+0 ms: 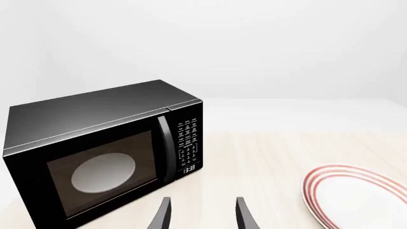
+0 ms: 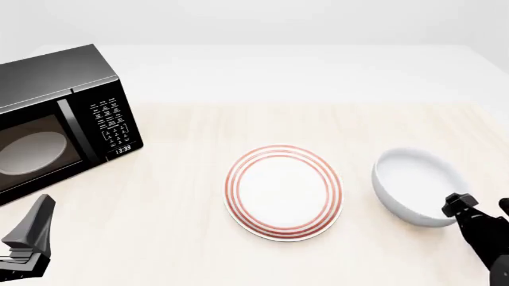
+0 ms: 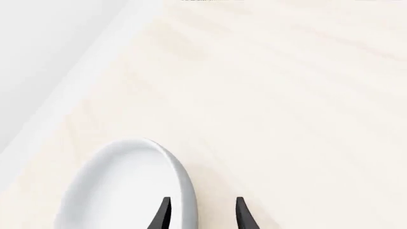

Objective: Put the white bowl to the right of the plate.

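The white bowl (image 2: 413, 182) stands upright on the wooden table, right of the plate (image 2: 284, 192), with a small gap between them. The plate is flat and white with thin red rings; its edge also shows in the left wrist view (image 1: 359, 200). My right gripper (image 2: 480, 207) is open at the bowl's near right side. In the right wrist view the bowl (image 3: 121, 191) has its rim between the two spread fingers of the right gripper (image 3: 202, 213). My left gripper (image 2: 38, 210) is open and empty at the near left, in front of the microwave; its fingers (image 1: 164, 214) hold nothing.
A black microwave (image 2: 56, 125) stands at the far left with its door shut and a pale oval behind the glass; it fills the left part of the left wrist view (image 1: 102, 152). The table runs on past the bowl to the right.
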